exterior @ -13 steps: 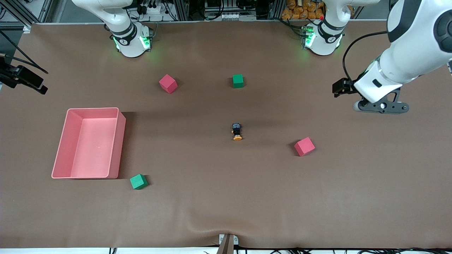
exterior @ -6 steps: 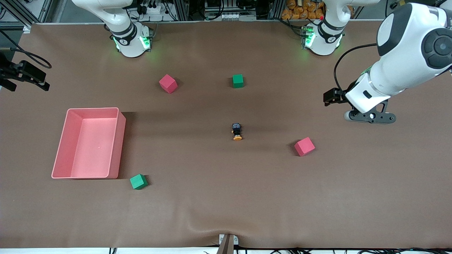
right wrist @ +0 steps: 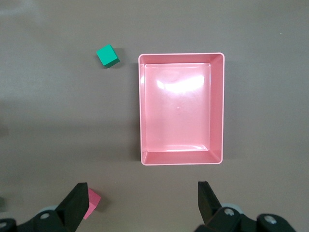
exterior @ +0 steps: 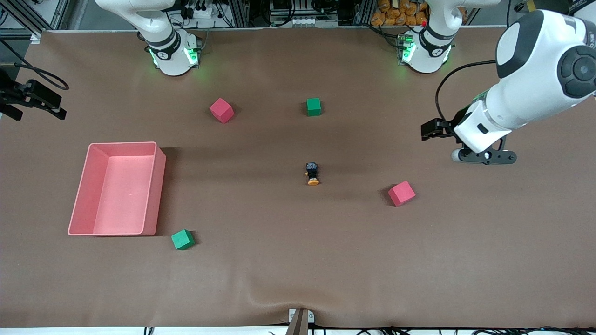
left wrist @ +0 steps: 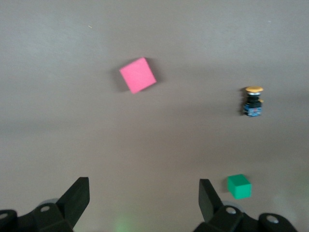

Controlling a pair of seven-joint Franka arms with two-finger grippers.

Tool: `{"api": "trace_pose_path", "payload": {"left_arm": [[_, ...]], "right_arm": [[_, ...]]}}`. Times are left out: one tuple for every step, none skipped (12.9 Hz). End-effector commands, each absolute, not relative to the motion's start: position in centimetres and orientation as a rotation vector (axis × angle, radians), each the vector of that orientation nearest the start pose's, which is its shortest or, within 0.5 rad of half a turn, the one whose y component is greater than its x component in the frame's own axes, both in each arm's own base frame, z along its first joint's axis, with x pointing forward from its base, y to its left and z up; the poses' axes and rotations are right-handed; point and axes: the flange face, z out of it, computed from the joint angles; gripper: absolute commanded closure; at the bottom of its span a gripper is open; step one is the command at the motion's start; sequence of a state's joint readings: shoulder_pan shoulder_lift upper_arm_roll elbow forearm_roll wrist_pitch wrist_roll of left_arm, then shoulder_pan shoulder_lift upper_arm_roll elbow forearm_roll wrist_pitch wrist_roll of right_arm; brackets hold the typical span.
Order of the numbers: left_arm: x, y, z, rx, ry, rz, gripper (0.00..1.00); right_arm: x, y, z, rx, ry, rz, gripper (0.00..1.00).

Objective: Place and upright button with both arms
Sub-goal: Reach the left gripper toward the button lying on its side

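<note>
The button [exterior: 312,173] lies on its side near the middle of the table, its orange cap pointing toward the front camera and its black body away from it. It also shows in the left wrist view as the button [left wrist: 253,100]. My left gripper [exterior: 483,156] hangs in the air over bare table at the left arm's end, well apart from the button; its fingers [left wrist: 79,192] stand open and empty. My right gripper [right wrist: 142,191] is open and empty, high over the table beside the pink tray [right wrist: 141,106]. Only a black part of that hand [exterior: 35,98] shows at the front view's edge.
The pink tray [exterior: 158,186] sits at the right arm's end. One green cube [exterior: 182,239] lies beside it, another green cube [exterior: 314,106] nearer the bases. A pink cube [exterior: 221,110] lies near the right arm's base, and a second pink cube [exterior: 401,193] between the button and my left gripper.
My left arm has swung its gripper down and toward the middle of the table, closer to the button. The right hand turned slightly. The button and cubes have not moved.
</note>
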State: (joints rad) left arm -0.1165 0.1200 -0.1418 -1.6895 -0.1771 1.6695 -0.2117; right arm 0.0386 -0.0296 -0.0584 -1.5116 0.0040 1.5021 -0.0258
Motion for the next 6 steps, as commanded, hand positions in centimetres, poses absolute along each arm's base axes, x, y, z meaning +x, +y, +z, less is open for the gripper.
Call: {"api": "trace_pose_path", "payload": {"left_arm": [[58.1,-18.7,45.9,-3.356,-0.106,0.413,0.00],[58.2,-21.3,43.9,-3.352,-0.105,0.433,0.00],[58.5,-23.6,42.7,-3.350,-0.197,0.440,0.00],[59.3,-25.7,41.2,-3.337,-0.308,0.461,0.00],[60.0,-27.6,39.2,-3.312,-0.362,0.500,0.00],[60.0,-29.9,37.3,-3.295,-0.365,0.541,0.00]], "right_arm": [[53.8,-1.4,66.5,-3.127,-0.024,-0.025,0.00],[53.8,-1.4,66.5,-3.127,-0.024,-0.025,0.00],[53.8,-1.5,66.5,-3.127,-0.021,-0.025,0.00],[53.8,-1.5,66.5,-3.127,-0.021,-0.022,0.00],[53.8,-1.6,66.5,-3.127,-0.019,-0.022,0.00],[53.8,-2.1,66.4,-3.126,-0.005,-0.020,0.00]]}}
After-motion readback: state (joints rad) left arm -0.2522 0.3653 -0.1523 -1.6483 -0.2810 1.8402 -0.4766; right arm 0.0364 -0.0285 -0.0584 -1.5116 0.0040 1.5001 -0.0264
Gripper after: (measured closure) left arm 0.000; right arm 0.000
